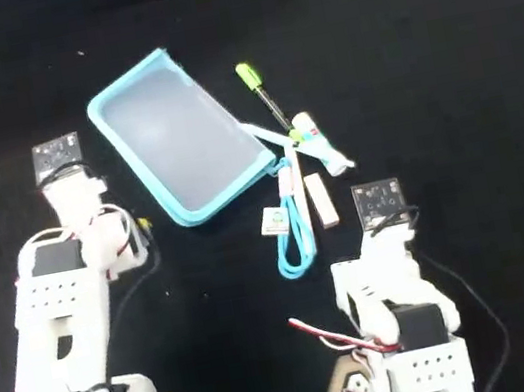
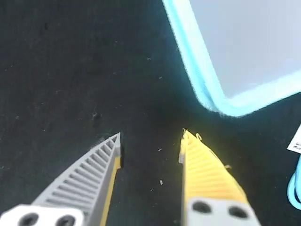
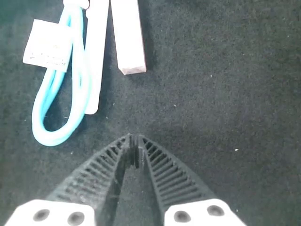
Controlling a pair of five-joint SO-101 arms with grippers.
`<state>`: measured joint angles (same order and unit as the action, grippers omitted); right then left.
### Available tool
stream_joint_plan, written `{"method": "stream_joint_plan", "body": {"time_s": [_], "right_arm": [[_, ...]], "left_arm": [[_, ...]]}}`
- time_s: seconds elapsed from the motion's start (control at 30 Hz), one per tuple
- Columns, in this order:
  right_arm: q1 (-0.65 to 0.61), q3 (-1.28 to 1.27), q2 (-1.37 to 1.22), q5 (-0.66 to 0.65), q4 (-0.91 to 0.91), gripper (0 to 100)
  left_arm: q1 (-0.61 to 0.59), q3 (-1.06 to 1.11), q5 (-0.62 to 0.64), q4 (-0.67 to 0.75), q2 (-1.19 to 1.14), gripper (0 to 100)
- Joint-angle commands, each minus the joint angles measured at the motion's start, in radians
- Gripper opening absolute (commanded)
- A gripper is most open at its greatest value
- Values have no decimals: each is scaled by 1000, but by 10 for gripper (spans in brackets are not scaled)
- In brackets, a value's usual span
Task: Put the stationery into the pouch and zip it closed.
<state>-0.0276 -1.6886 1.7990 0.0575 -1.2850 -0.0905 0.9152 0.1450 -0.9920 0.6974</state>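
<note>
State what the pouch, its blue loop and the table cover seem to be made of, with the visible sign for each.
The pouch: probably frosted plastic sheet, matte and cloudy grey, with a light-blue border. The loop: likely smooth rubbery or plastic cord, since it bends roundly. The table cover: black cloth, matte, dotted with lint.

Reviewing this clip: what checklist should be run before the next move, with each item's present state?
1. Left hand open and empty: ok.
2. Right hand open for a grasp: not ok, it is shut.
3. Pouch zip open to take items: cannot tell.
4. White block ahead of the right hand lying free of its neighbours: ok.
5. Thin white stick clear of the blue strap: not ok, the strap lies against it.
</note>
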Motion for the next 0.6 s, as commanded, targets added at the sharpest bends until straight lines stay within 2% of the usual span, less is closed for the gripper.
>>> {"method": "stream_joint_plan", "body": {"time_s": [0.0, 0.47, 0.57], "right_arm": [[8, 4, 94, -12, -8, 12], [3, 4, 94, -6, -18, 12], [3, 4, 96, -6, -20, 12]], "left_arm": [[44, 25, 14, 60, 11, 205], [48, 97, 17, 87, 11, 206], [41, 113, 17, 135, 5, 206]]}}
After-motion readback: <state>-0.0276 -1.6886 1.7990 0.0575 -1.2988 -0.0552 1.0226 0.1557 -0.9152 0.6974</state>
